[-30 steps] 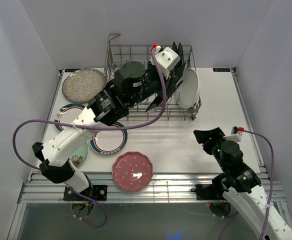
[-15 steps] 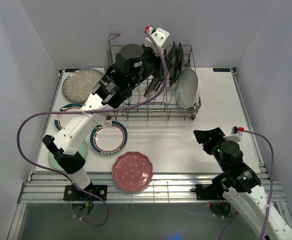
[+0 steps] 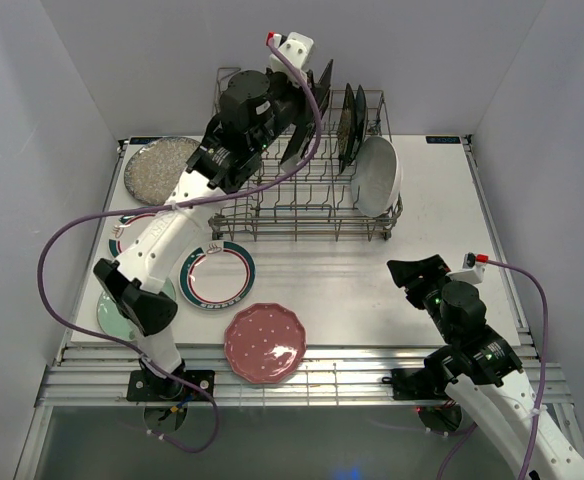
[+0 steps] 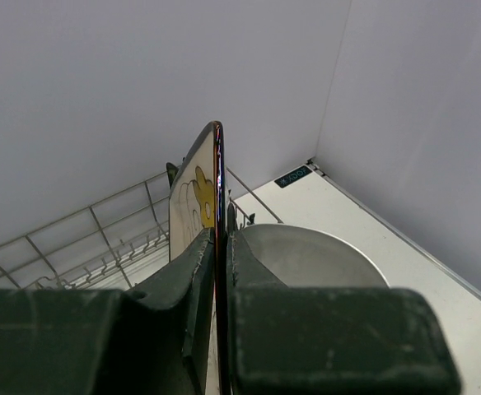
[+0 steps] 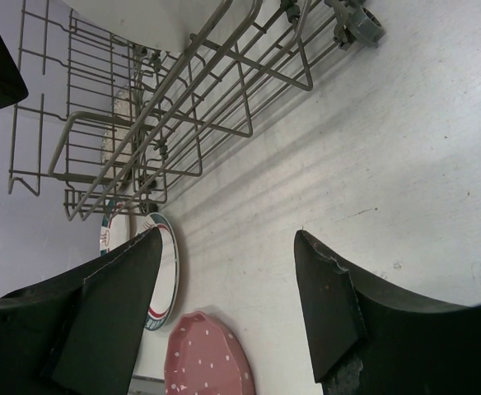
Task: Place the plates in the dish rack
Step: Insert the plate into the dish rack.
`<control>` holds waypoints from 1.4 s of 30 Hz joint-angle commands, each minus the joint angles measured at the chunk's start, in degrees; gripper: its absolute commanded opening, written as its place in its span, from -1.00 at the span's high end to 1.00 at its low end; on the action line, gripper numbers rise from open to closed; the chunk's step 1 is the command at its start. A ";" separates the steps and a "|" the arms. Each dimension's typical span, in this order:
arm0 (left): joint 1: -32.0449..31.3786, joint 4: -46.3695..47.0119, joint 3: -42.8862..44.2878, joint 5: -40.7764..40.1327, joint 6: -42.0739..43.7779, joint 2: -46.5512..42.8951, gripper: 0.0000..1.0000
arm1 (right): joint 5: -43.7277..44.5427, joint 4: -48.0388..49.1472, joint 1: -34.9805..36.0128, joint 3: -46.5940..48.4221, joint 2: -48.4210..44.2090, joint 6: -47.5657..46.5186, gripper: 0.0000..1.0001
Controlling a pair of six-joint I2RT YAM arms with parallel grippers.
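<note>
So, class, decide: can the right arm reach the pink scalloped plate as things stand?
Probably yes: the right gripper is open and empty, and bare table lies between it and the pink scalloped plate.

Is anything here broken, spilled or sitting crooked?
Nothing looks broken or spilled. The left gripper pinches a plate on edge above the rack. Only the white plate at the rack's right end leans more than the dark ones beside it.

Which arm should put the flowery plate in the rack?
Left. The left gripper has its jaws shut on the flowery plate above the dish rack; the right gripper is open, away from it.
</note>
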 commanded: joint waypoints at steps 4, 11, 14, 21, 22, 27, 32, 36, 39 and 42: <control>2.58 13.75 4.35 3.64 -2.49 0.72 1.00 | 2.29 2.15 0.20 2.87 0.14 -0.30 -0.42; 4.25 21.58 2.93 7.24 -5.23 3.17 1.00 | 2.55 2.06 0.20 2.00 -0.21 1.63 -0.41; 4.52 23.42 4.95 6.98 -5.67 6.33 1.00 | 2.90 2.15 0.20 2.17 -0.30 1.89 -0.41; 4.78 26.49 11.99 4.52 -6.73 13.37 1.00 | 3.08 1.89 0.20 5.15 1.37 0.76 -0.41; 4.87 27.29 11.90 4.60 -7.08 14.33 1.00 | 3.17 1.80 0.11 5.42 1.63 0.58 -0.41; 5.05 30.36 14.36 3.47 -8.92 17.68 1.00 | 3.87 1.80 0.11 5.42 1.46 -0.04 -0.42; 5.05 32.92 15.33 -1.62 -9.89 20.05 1.00 | 3.61 1.80 0.20 6.12 1.28 -0.30 -0.42; 5.22 35.02 15.41 -5.32 -10.16 21.63 1.00 | 2.03 2.06 0.11 7.09 1.28 -0.39 -0.42; 5.31 36.78 15.59 -7.34 -10.60 22.42 1.00 | 1.94 2.15 0.11 7.18 1.11 -0.65 -0.43; 5.49 37.93 16.03 -8.40 -11.21 23.39 1.00 | 2.11 1.80 0.11 7.09 0.93 -0.83 -0.42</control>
